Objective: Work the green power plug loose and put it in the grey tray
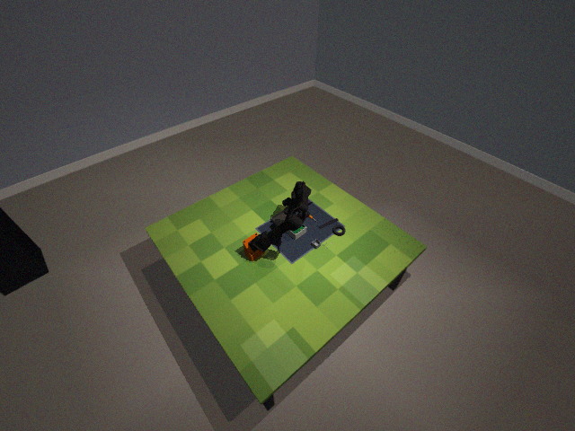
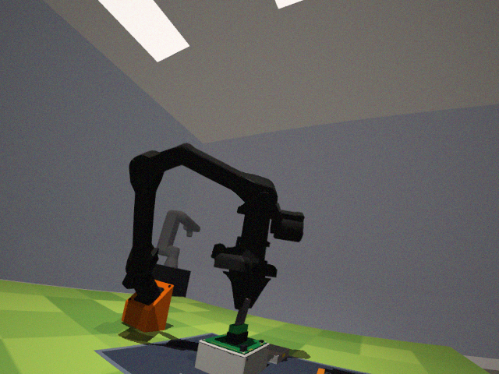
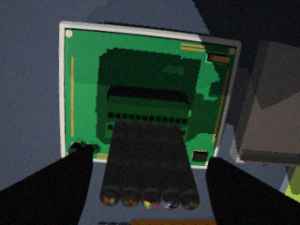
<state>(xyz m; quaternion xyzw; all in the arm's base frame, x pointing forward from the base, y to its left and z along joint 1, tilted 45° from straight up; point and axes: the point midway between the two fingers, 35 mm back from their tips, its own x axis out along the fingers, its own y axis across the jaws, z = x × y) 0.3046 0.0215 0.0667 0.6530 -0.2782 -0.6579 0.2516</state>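
Observation:
The green plug [image 2: 238,328] [image 3: 149,107] sits in the black socket [image 2: 236,336] [image 3: 147,92] on the green circuit board [image 3: 84,100] [image 2: 217,343]. The board lies on top of a white box [image 2: 221,358] [image 1: 296,235]. A bundle of dark wires [image 3: 150,164] [image 2: 242,314] rises from the plug and leans slightly. My gripper [image 3: 152,163] [image 2: 244,306] is open above the plug, one finger on each side of the wires, with a gap to the wires on both sides. The grey tray [image 3: 281,157] is beside the box, at the right of the wrist view, partly in shadow.
The box stands on a dark blue mat [image 1: 292,252] [image 2: 149,358]. A black ring [image 1: 338,230], a dark strip [image 1: 329,224], an orange-handled tool [image 1: 311,216] and a small grey piece [image 1: 316,243] lie around it. My orange base [image 1: 251,247] [image 2: 146,314] stands near the mat.

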